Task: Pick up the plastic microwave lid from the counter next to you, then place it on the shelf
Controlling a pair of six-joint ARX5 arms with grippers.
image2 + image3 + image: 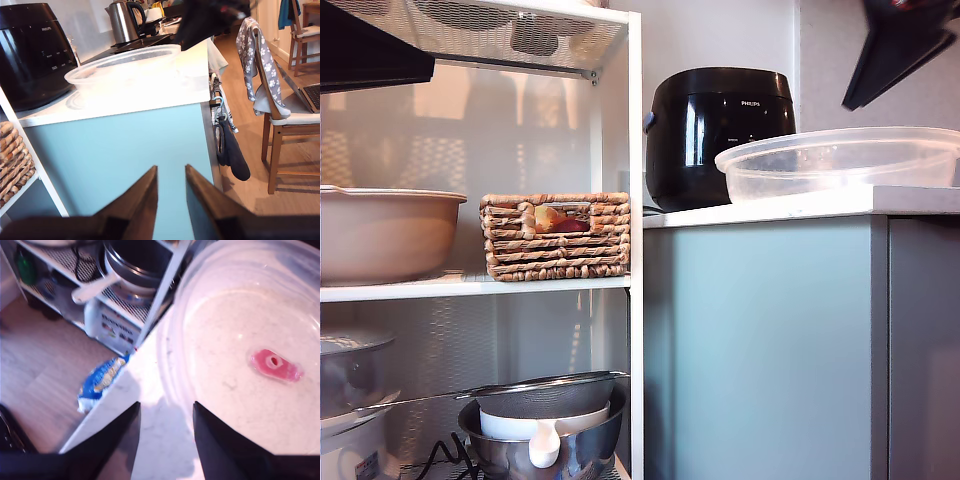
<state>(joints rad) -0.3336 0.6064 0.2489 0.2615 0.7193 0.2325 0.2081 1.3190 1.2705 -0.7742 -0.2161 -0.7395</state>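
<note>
Plastic microwave lid [840, 160] upside down on the counter [790, 208] beside the black cooker [715, 130], untouched — second gripper [166, 412] above its rim, fingers apart and empty, apparently for a grasp — first gripper [171, 175] low, slightly open, empty.

Soft daylight fills the room, with glare streaking the black cooker [720, 135]. The second wrist view is washed out, pinkish and blurred; jaws cast shadow on the counter [160, 440].
</note>
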